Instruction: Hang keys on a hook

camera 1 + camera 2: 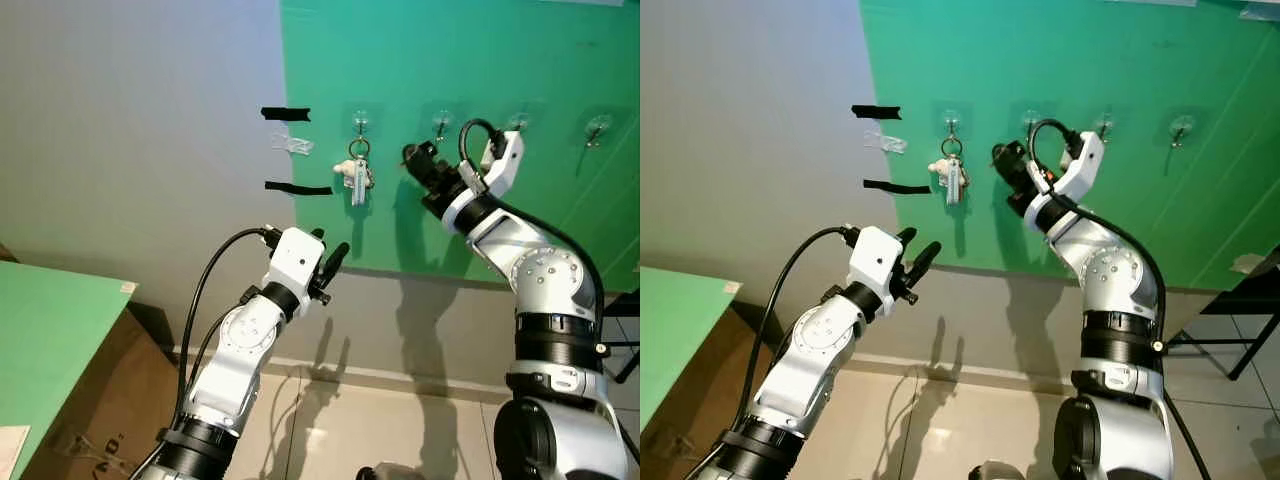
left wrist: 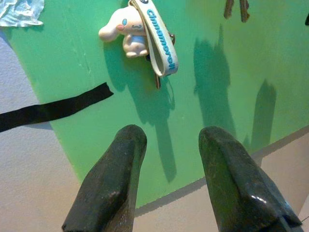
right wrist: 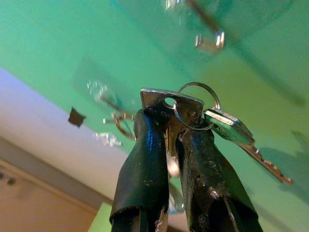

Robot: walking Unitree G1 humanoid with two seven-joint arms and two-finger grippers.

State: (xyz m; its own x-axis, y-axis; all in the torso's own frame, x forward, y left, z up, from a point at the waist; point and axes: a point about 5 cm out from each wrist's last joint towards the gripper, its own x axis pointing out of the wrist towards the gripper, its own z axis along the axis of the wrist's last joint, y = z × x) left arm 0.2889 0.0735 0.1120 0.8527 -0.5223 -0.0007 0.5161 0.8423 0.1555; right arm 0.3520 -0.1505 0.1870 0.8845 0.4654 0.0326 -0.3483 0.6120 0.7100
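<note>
Silver keys (image 3: 203,118) clenched in my right tool (image 3: 166,140), long axis slanting away from the fingertips, below a hook (image 3: 210,38), left tool (image 2: 169,145) released.

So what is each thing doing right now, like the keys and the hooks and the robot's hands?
Right gripper: shut on keys, near a hook.
Left gripper: open, holding nothing.
Puppy keychain: hanging on first hook.
Second hook: bare.
Other two hooks: bare.
</note>
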